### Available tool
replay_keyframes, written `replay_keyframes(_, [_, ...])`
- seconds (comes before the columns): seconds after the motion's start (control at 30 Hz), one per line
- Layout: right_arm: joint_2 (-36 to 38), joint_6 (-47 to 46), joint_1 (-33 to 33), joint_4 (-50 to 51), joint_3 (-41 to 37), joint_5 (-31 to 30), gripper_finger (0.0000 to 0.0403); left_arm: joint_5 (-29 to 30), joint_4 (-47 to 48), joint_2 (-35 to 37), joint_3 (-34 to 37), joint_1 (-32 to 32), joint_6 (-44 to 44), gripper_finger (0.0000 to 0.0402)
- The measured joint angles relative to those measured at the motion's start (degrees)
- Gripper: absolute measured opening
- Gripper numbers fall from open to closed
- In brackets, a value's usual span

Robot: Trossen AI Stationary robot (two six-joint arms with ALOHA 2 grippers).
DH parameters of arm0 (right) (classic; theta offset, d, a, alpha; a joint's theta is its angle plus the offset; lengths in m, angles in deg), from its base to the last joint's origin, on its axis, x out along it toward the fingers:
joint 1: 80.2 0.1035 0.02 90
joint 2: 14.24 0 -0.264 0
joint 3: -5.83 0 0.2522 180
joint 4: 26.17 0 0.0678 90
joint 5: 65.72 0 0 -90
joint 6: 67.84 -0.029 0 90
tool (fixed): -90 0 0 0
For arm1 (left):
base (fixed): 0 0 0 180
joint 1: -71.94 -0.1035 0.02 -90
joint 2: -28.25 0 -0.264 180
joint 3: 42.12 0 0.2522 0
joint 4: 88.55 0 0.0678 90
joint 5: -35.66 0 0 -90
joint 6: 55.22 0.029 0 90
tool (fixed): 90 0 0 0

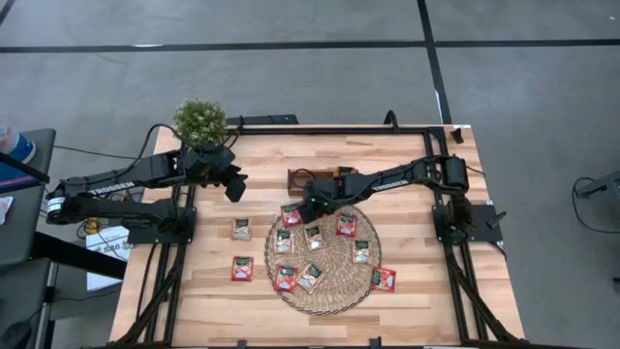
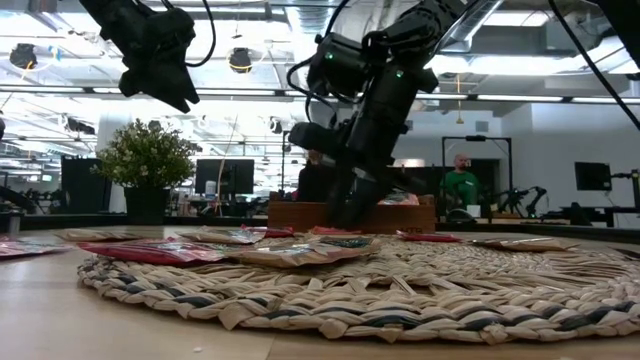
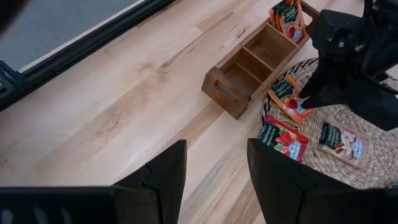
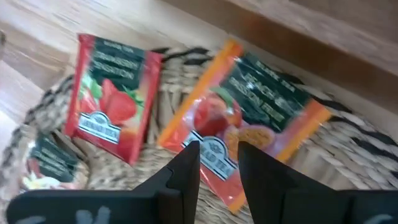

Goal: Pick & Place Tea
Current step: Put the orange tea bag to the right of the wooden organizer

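Note:
My right gripper reaches down to the far-left edge of the round wicker mat, just in front of the wooden tray, and is part open over an orange tea sachet. A red strawberry sachet lies flat on the mat beside it. Several more sachets lie flat on the mat; two lie on the bare table at its left. The tray's end compartment holds sachets. My left gripper hangs open above the table, left of the tray. My right gripper comes from above, slanting down, and has its two fingers above the orange sachet's edge nearest the wrist. The rest of the sachet spreads out beyond the fingertips over the mat.
A potted plant stands at the table's far-left corner, behind my left arm. The tray's two other compartments show bare wood. Bare tabletop lies left of the mat and right of it.

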Motion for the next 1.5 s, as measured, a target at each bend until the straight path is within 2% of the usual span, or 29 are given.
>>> replay_keyframes(0.77, [0.07, -0.14, 1.4, 11.05, 0.11, -0.47, 0.0101, -0.01, 0.0, 0.0, -0.01, 0.02, 0.59, 0.0161])
replay_keyframes(1.17, [2.46, -0.07, 2.77, 17.24, -0.17, -1.92, 0.0101, -0.01, 0.0, 0.0, -0.02, 0.02, 0.38, 0.0161])
replay_keyframes(1.5, [3.95, 1.76, 2.21, 14.54, 0.04, -2.28, 0.0101, -0.01, -0.04, 0.01, -0.02, 0.02, 0.39, 0.0161])
